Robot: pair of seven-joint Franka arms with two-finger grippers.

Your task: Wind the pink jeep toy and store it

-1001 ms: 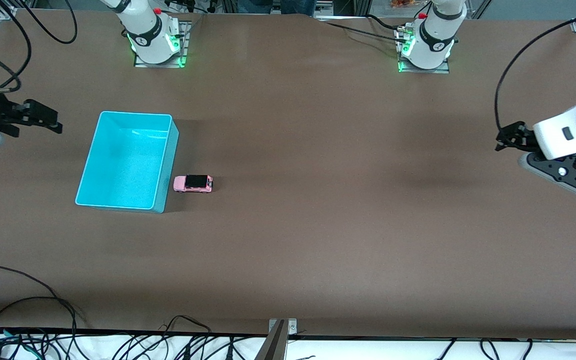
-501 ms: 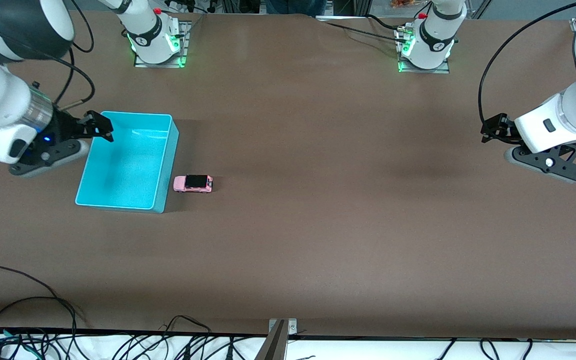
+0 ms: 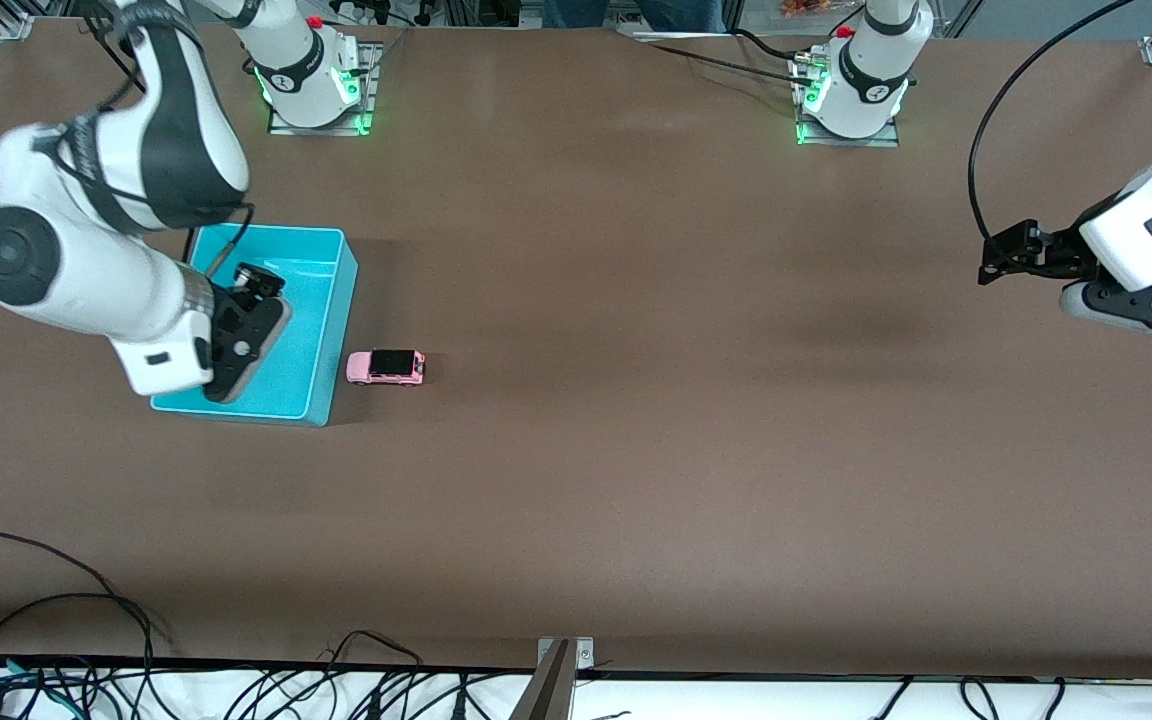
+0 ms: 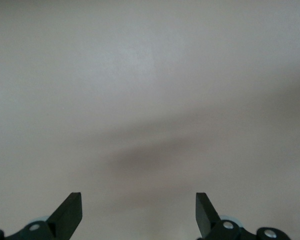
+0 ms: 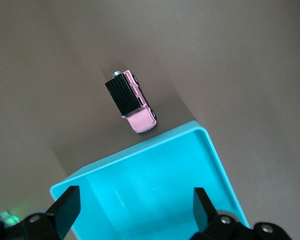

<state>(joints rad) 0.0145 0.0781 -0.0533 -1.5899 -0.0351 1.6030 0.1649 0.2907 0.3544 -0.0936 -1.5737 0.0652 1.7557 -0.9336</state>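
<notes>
The pink jeep toy (image 3: 386, 367), with a light pink body and black roof, stands on the brown table right beside the turquoise bin (image 3: 336, 330), on the side toward the left arm's end. In the right wrist view the jeep (image 5: 131, 101) lies just outside the bin's rim (image 5: 140, 148). My right gripper (image 3: 258, 283) hangs over the bin's inside, open and empty, with its own view showing the gap between its fingertips (image 5: 134, 210). My left gripper (image 3: 1001, 255) is open and empty over bare table at the left arm's end, and its own view (image 4: 138, 212) shows only table.
The bin looks empty inside. Both arm bases (image 3: 316, 80) (image 3: 851, 90) stand along the table's edge farthest from the front camera. Cables (image 3: 56, 640) lie along the edge nearest the front camera. A metal bracket (image 3: 561, 665) sits at that edge's middle.
My right arm has swung in from the table's end to over the bin. My left gripper has shifted slightly. The jeep and bin have not moved.
</notes>
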